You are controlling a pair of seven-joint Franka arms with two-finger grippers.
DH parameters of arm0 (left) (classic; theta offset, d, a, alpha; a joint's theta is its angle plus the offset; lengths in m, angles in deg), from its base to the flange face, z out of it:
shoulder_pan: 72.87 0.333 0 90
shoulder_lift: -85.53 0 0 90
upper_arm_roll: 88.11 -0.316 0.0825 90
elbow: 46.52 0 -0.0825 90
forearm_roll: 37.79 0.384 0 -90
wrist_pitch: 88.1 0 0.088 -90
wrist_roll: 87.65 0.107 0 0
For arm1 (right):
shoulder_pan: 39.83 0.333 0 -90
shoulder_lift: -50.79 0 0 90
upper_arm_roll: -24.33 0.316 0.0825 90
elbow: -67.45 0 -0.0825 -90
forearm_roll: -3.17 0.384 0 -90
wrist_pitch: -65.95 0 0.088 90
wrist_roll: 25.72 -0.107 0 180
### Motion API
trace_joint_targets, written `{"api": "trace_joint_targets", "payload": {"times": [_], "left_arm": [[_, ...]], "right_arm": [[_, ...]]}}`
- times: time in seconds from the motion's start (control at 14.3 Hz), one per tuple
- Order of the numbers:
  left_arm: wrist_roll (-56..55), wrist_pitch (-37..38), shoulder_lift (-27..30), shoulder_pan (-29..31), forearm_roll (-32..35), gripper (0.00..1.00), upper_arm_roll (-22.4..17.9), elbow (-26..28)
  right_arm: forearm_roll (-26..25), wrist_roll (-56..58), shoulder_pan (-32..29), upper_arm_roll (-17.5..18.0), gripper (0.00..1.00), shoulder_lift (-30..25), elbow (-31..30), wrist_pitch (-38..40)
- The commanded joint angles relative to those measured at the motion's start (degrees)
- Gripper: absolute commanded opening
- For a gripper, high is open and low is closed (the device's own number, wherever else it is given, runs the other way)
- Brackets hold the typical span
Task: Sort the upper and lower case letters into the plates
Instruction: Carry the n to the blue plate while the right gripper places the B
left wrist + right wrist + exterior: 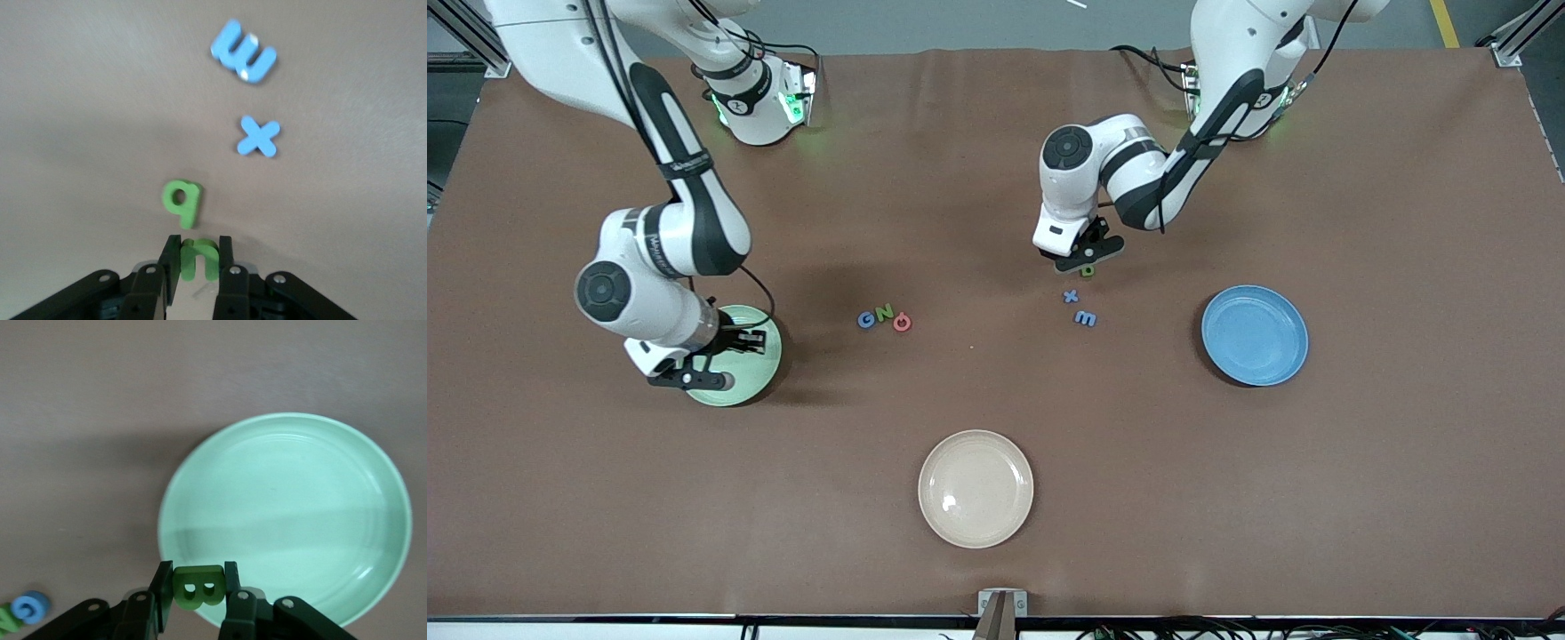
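Observation:
My left gripper [1087,260] [198,243] is low over the table's middle, shut on a light green lowercase n [200,259]. A green q-shaped letter [182,202] lies just beside it on the cloth, then a blue x [1071,296] [258,136] and a blue m [1086,318] [243,53] nearer the front camera. My right gripper [716,363] [198,577] hangs over the rim of the mint green plate [758,373] [287,520], shut on a dark green capital B [198,587]. The blue plate [1254,335] sits empty toward the left arm's end.
A blue G [866,319] [31,607], a green N [884,312] and a red round letter [903,323] lie in a row between the mint plate and the x. A cream-beige plate [975,488] rests near the table's front edge.

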Motion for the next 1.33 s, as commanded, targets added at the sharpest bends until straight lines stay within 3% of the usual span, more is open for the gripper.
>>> {"api": "trace_joint_targets", "payload": {"times": [0.0, 0.21, 0.35, 0.49, 0.56, 0.63, 0.7, 1.05, 1.26], "left_arm": [[6.7, 6.3, 6.2, 4.7, -4.1, 0.01, 3.8, -0.3], [20.8, 14.1, 11.9, 12.9, -10.5, 0.0, 7.3, -2.1], [36.5, 21.5, 16.0, 18.5, -17.7, 0.0, 7.5, -5.0], [52.3, 26.2, 18.7, 26.2, -19.7, 0.0, 7.5, -6.9], [59.2, 26.8, 19.6, 29.7, -20.0, 0.0, 7.5, -6.8], [65.2, 26.6, 20.3, 32.4, -20.0, 0.0, 7.4, -6.3], [68.9, 26.3, 20.3, 34.5, -19.6, 0.0, 7.3, -5.7], [75.9, 18.2, 18.2, 41.0, -16.7, 0.0, 7.1, -0.9], [75.9, 11.6, 14.8, 42.9, -12.2, 0.0, 7.1, 1.3]], "right_arm": [[-0.1, 2.2, -1.8, 1.0, 0.01, -0.8, -3.3, -2.1], [-0.1, 2.9, -3.6, 1.1, 0.03, -0.4, -4.9, -4.2], [-0.1, 3.2, -3.8, 1.1, 0.04, 0.3, -6.5, -6.9], [-0.1, 3.2, -4.2, 1.1, 0.1, 1.3, -7.4, -8.8], [-0.1, 3.3, -4.4, 1.1, 0.26, 1.7, -7.4, -8.9], [-0.1, 3.5, -4.7, 1.1, 0.51, 2.0, -7.2, -8.9], [-0.1, 3.7, -4.7, 1.1, 0.97, 2.0, -7.1, -9.0], [0.0, 1.5, -3.6, 1.5, 1.0, 1.5, -6.3, -7.7], [0.2, -9.0, 1.9, 1.5, 1.0, 1.5, -5.7, -7.4]]}}
